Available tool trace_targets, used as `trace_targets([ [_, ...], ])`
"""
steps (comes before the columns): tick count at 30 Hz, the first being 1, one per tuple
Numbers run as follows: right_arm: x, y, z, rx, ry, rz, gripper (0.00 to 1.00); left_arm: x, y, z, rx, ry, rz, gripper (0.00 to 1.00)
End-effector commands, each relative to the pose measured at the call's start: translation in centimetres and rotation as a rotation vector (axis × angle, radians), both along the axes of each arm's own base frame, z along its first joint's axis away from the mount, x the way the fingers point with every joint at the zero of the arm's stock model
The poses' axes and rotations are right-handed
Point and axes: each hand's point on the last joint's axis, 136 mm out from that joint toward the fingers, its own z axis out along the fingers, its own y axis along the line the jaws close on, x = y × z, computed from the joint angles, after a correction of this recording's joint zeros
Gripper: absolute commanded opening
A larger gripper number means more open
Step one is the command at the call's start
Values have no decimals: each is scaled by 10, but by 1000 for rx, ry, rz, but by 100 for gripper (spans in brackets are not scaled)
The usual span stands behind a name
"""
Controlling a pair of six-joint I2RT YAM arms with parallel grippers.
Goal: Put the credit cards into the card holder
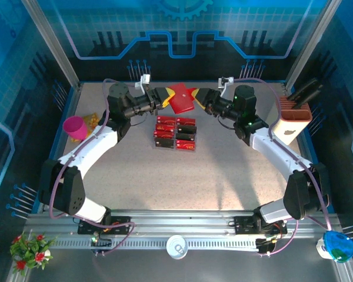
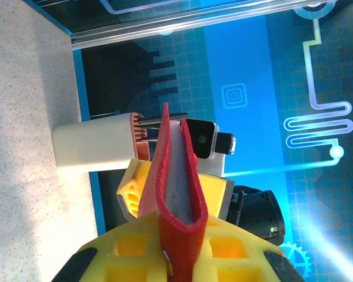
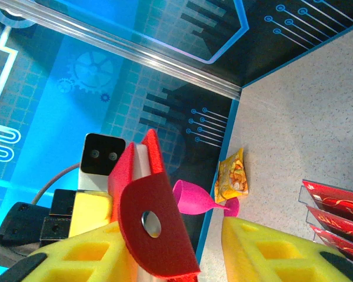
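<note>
Two grippers meet at the holder [image 1: 181, 98], which is up in the air over the far side of the table [image 1: 223, 170]. The left gripper [image 1: 163, 98] pinches one edge of it tight. The right gripper [image 1: 197, 97] has its fingers spread, with the snap flap by one finger. The holder looks light, soft and bendy, so it may flop. Its red rim seems the best place to grab. The cards [image 1: 176, 134] sit in the tray [image 1: 155, 141]. They look thin, stiff and slick.

A robot test cell in a lab is shown. A speckled surface [image 1: 223, 176] is enclosed by aluminium posts [image 1: 50, 41] and blue circuit-printed panels [image 1: 235, 23]. A left arm [image 1: 88, 147] and a right arm [image 1: 276, 150] are bolted to a slotted rail [image 1: 182, 222].
</note>
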Motion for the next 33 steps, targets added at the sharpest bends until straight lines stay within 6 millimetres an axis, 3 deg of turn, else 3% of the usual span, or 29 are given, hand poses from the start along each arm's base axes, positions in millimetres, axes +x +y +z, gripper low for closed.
trace_targets([
  [1, 1, -5, 2, 40, -6, -6, 41, -4, -3, 23, -37, -79, -9, 0],
  [9, 2, -2, -5, 128, 31, 19, 42, -4, -4, 23, -44, -81, -6, 0],
  [21, -4, 9, 18, 213, -1, 105, 40, -4, -7, 19, -39, -74, -12, 0],
  [26, -7, 18, 20, 239, 2, 148, 26, -4, -9, 17, -37, -73, -13, 0],
  [32, -8, 18, 20, 270, 5, 158, 0, -4, -9, 14, -35, -68, -9, 0],
  [33, -9, 18, 20, 270, 4, 161, 0, -4, -9, 13, -32, -65, -9, 0],
])
